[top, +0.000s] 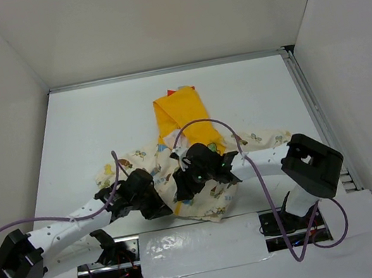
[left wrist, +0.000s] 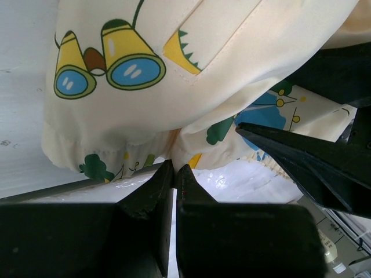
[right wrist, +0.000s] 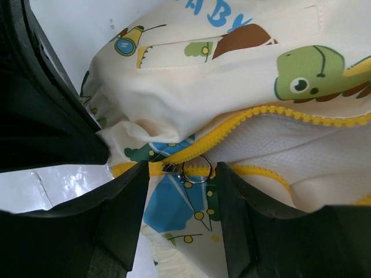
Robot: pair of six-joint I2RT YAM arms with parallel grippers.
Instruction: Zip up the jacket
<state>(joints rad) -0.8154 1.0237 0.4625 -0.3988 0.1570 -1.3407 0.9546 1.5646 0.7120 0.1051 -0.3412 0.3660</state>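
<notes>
The jacket (top: 204, 182) lies in the middle of the table, cream with cartoon prints, its yellow-orange hood (top: 178, 115) pointing away. In the right wrist view the yellow zipper (right wrist: 272, 113) is open above the slider with its metal ring pull (right wrist: 194, 169), near the hem. My right gripper (right wrist: 182, 174) is open, its fingers (right wrist: 130, 202) on either side of the slider, not touching it. My left gripper (left wrist: 175, 171) is shut, with the jacket's bottom hem (left wrist: 145, 153) bunched at its tips. It holds the hem just left of the right gripper (top: 187, 180).
White walls enclose the table on three sides. A strip of shiny white tape (top: 203, 243) lies along the near edge under the hem. The right gripper's black finger (left wrist: 301, 165) shows close by in the left wrist view. A metal rail (top: 313, 110) runs along the right side.
</notes>
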